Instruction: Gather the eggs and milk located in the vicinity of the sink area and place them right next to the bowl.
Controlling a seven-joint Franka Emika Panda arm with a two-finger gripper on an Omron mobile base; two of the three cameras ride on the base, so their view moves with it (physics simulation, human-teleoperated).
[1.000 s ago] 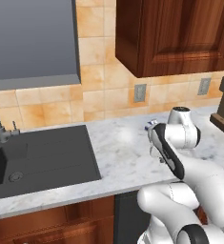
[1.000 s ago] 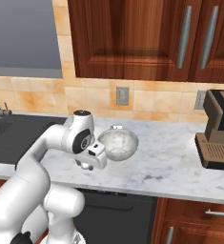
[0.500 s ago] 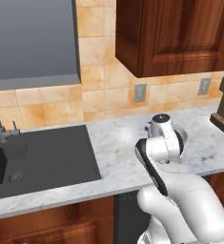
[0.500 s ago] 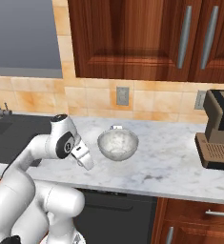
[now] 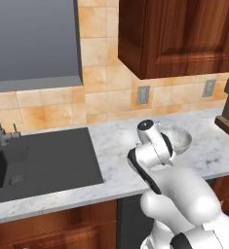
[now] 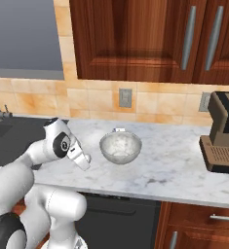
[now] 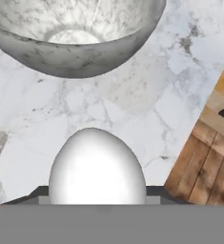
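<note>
Small smooth white oval egg (image 7: 96,167) seen in the hand view, low and centred, seated between the dark fingers (image 7: 92,196); clenched on the egg, with the tips mostly hidden behind it. Held over white grey-veined marble bench (image 7: 147,109), close to the round deep silvery grey bowl with speckled inside (image 7: 75,33), not touching it. Whether the egg rests on the bench or hangs just above it, cannot tell.

In the right base view, white arm bent over the bench (image 6: 179,165), hand tilted, pointing down and to the right, just left of the bowl (image 6: 120,147); fingers too small to make out there. In the left base view, bowl (image 5: 180,140) partly hidden behind the white wrist.

Large dark grey-black rectangular sink with ribbed drainboard (image 5: 43,163) well apart to the left, round drain in its deep part, curved grey metal faucet (image 5: 0,125) at its back edge. Dark brown boxy coffee machine (image 6: 222,133) at the right end of the bench. Grey wall sockets (image 6: 125,97) on the orange tiled backsplash, dark wooden cabinets (image 6: 150,39) above.

No brand, label or readable writing anywhere.
</note>
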